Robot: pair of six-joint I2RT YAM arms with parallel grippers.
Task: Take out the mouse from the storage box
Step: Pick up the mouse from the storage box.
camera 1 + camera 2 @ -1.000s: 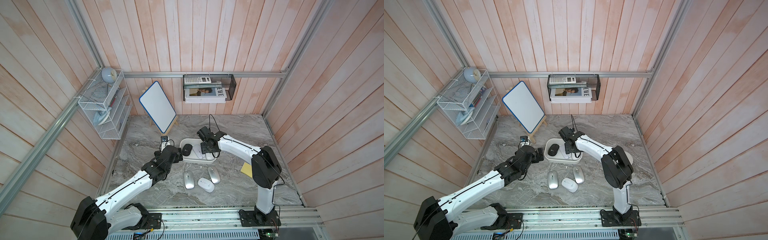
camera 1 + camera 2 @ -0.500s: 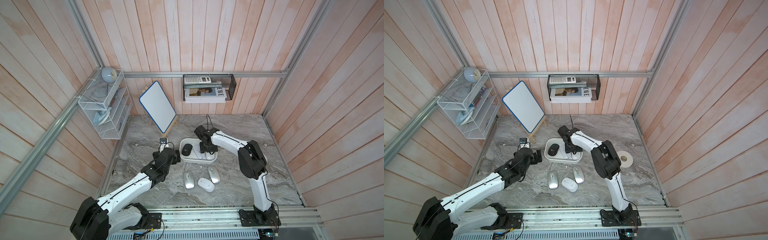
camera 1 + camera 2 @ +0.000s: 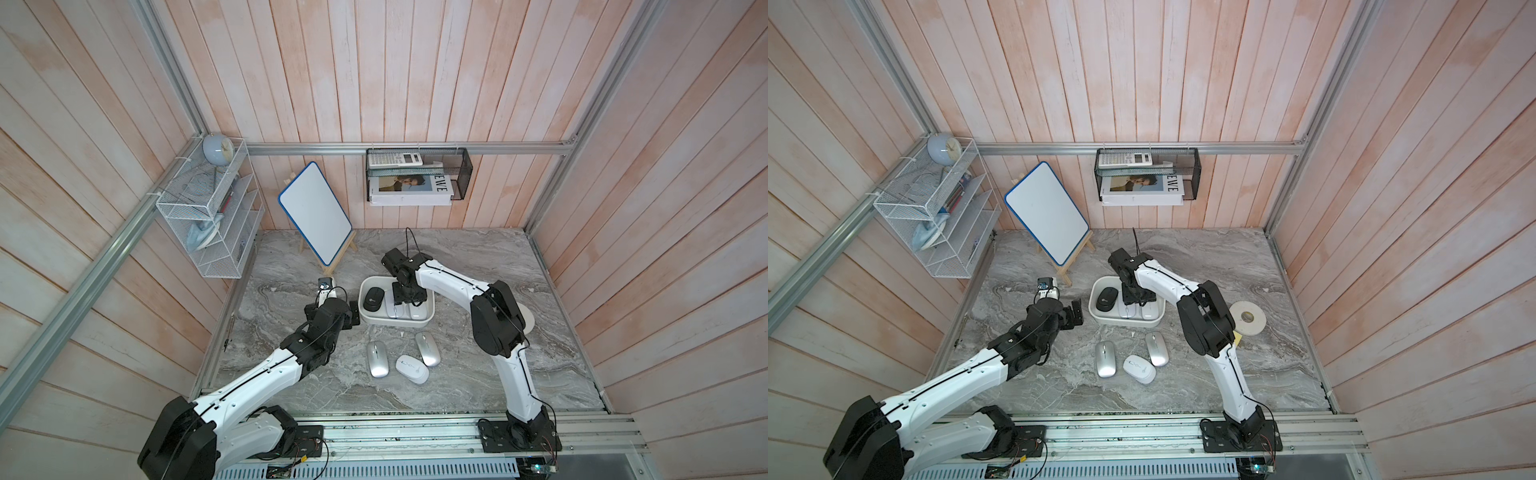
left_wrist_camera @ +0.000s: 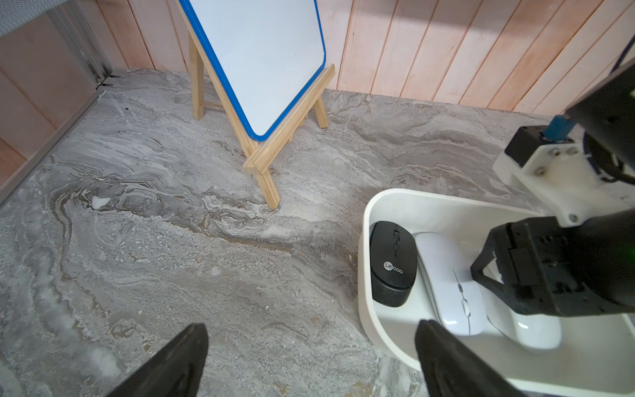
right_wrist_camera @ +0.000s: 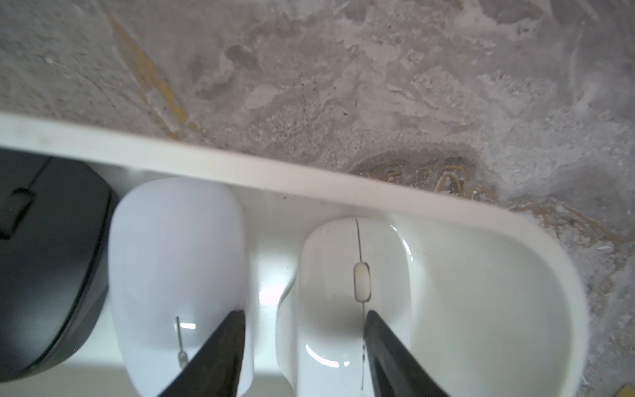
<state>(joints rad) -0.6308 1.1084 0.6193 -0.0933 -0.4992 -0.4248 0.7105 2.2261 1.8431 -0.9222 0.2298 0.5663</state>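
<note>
The white storage box (image 3: pixel 395 323) (image 3: pixel 1127 322) sits mid-table and holds a black mouse (image 3: pixel 373 299) (image 4: pixel 391 261) and two white mice side by side. My right gripper (image 3: pixel 409 297) (image 5: pixel 303 313) is down inside the box with its jaws part open. One finger lies over the matte white mouse (image 5: pixel 178 247), the other over the middle of the glossy white mouse (image 5: pixel 326 268). I cannot tell whether either finger touches a mouse. My left gripper (image 3: pixel 353 313) (image 4: pixel 309 328) hangs wide open and empty just outside the box's left wall (image 4: pixel 362 292).
Two silver mice (image 3: pixel 377 359) (image 3: pixel 428 349) and a white mouse (image 3: pixel 412 368) lie on the marble in front of the box. A whiteboard on an easel (image 3: pixel 316 218) stands behind it. A tape roll (image 3: pixel 1248 318) lies to its right. A wire rack (image 3: pixel 212 224) and a mesh basket (image 3: pixel 417 178) hang on the walls.
The right gripper has moved further over the two white mice in the box and its jaws have narrowed. The left arm has hardly moved.
</note>
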